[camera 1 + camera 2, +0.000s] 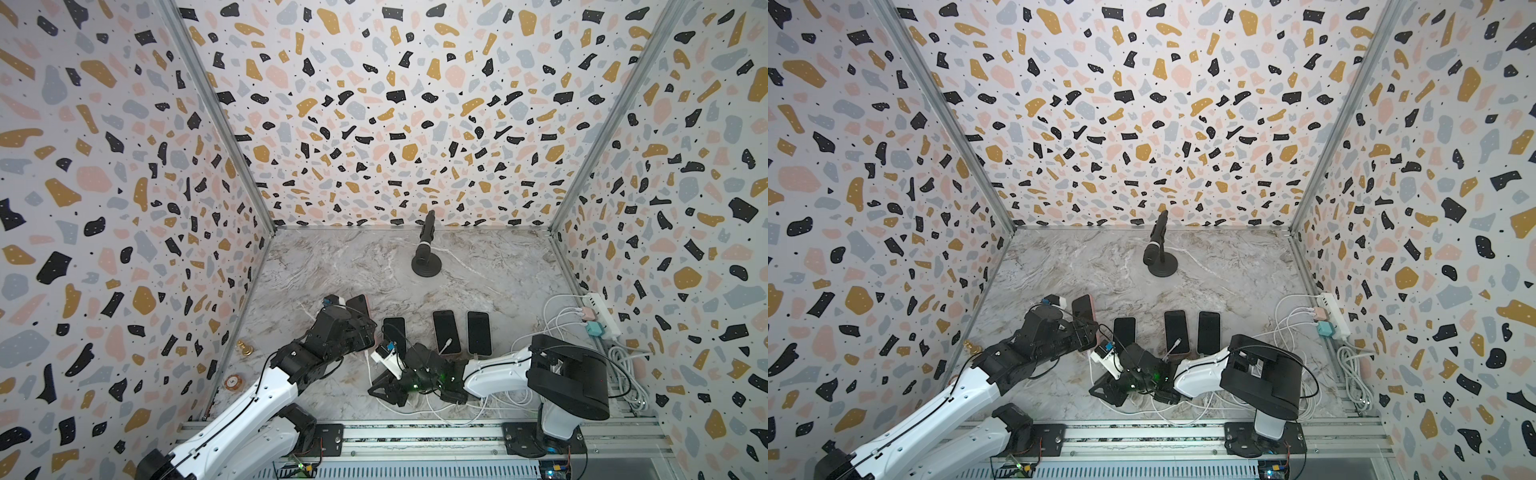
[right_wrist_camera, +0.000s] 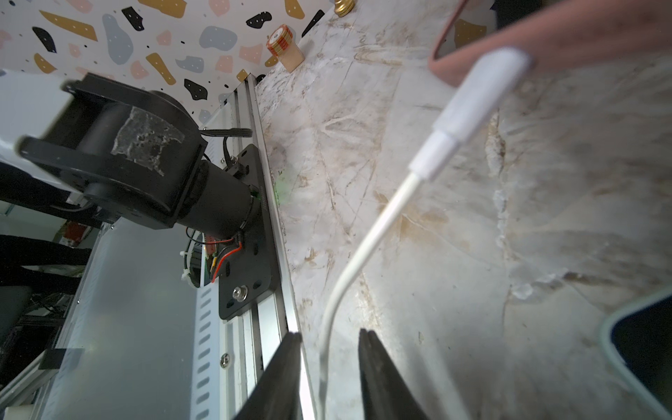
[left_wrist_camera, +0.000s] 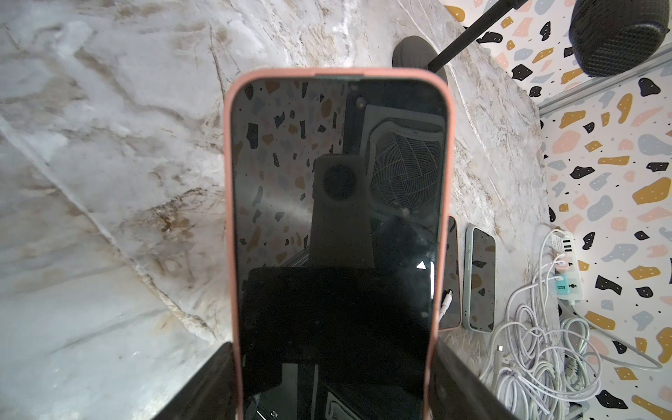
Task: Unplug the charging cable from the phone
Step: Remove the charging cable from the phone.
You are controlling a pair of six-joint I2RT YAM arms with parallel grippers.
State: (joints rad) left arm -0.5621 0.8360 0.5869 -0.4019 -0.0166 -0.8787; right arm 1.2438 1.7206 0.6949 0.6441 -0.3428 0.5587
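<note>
Right wrist: right gripper (image 2: 329,336) seemingly loose astride cable (image 2: 367,236); phone (image 3: 338,218) firm in left gripper (image 3: 334,363).

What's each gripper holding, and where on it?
Left gripper grips the pink phone by its two long edges, near the charging end. Right gripper holds nothing yet: jaws straddle the cable behind the plug, not clamped.

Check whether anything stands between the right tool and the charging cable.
Nothing visible does. In the right wrist view the charging cable runs between the open jaws of the right tool, with a gap on each side. Its plug sits in the pink phone.
</note>
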